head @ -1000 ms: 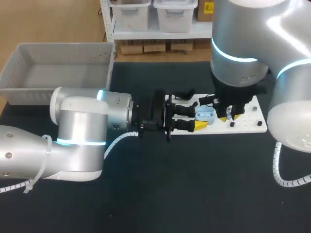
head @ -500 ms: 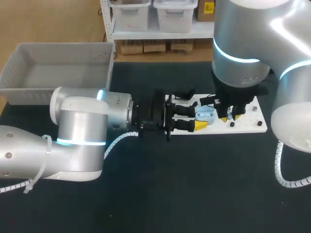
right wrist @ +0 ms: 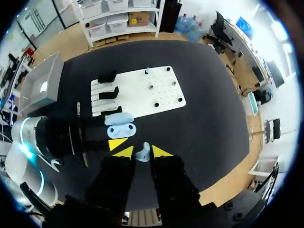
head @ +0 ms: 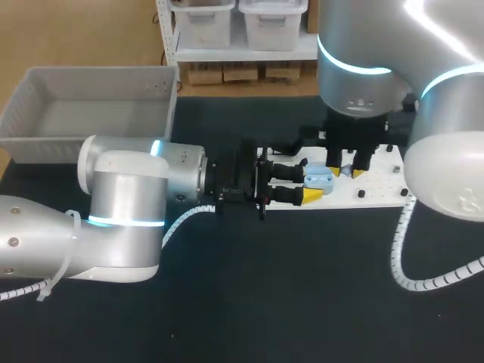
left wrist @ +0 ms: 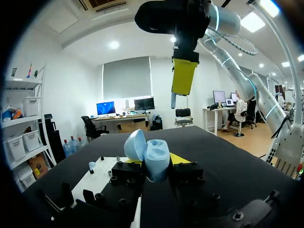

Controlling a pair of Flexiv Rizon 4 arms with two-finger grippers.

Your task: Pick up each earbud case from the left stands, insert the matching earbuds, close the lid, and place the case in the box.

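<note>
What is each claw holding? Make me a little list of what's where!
left claw: shut on the blue case
lid: open
right claw: shut on a small pale blue earbud
right claw's place: up above the white board, near the case
box: grey, at the table's far left corner
</note>
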